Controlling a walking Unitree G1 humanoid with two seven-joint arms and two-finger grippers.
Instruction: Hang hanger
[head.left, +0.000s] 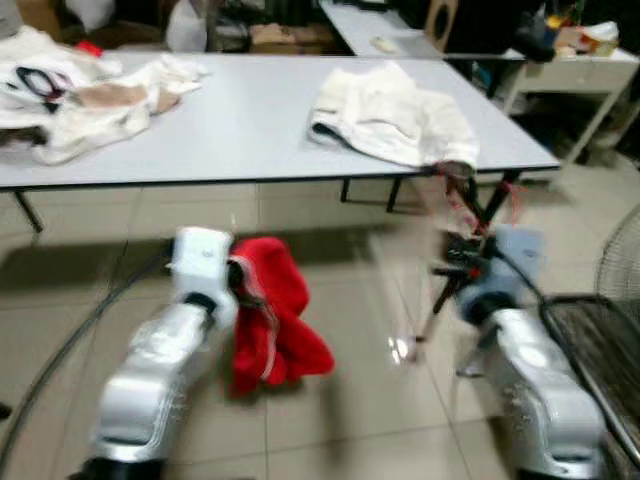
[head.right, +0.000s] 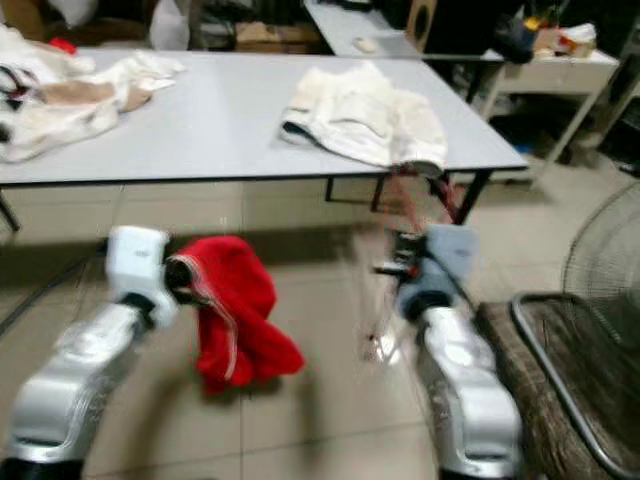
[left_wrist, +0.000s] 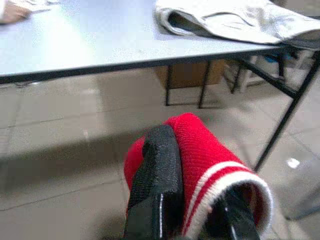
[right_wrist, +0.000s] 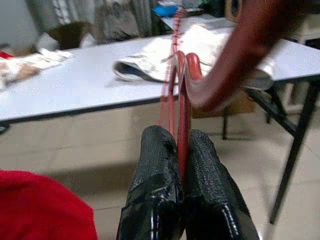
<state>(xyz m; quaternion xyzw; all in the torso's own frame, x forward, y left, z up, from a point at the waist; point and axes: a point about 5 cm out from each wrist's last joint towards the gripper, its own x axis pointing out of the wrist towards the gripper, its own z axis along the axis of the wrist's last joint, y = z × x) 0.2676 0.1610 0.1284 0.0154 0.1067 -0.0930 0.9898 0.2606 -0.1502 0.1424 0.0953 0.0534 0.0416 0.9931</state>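
A red knit garment (head.left: 272, 320) with white stripes hangs over the tiled floor in front of the table. My left gripper (left_wrist: 192, 200) is shut on its striped cuff, and one black finger (left_wrist: 155, 165) lies along the cloth. To the right, my right gripper (right_wrist: 180, 137) is shut on the thin stem of a red hanger (right_wrist: 250, 50), whose thick curved part arcs above the fingers. In the eye views the hanger (head.left: 465, 200) is a blurred red streak rising from the right wrist toward the table's near edge.
A long grey table (head.left: 250, 130) spans the view ahead. It carries a folded white garment (head.left: 390, 115) on its right and a heap of pale clothes (head.left: 80, 90) on its left. A dark wire frame (head.left: 600, 330) stands at the right, and a white side table (head.left: 570, 70) behind it.
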